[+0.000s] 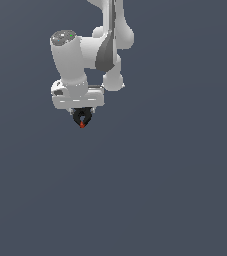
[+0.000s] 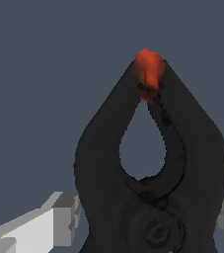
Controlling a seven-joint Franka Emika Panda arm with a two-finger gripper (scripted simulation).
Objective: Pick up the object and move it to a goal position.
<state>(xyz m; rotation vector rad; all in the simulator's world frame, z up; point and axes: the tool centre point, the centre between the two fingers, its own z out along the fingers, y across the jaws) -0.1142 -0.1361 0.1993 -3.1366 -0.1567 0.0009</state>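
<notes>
Black spring clamp (image 2: 153, 163) sits pinched between the gripper (image 1: 81, 114) fingers (image 2: 59, 217); a shallow hold could let it slip.

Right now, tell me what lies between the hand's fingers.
The black spring clamp sits between the hand's grey fingers in the wrist view, red tip pointing away; the exterior view shows it under the hand.

Clamp (image 1: 81, 118) btwn claw (image 1: 81, 113) fingers, under robot hand (image 1: 78, 96), tip down.
</notes>
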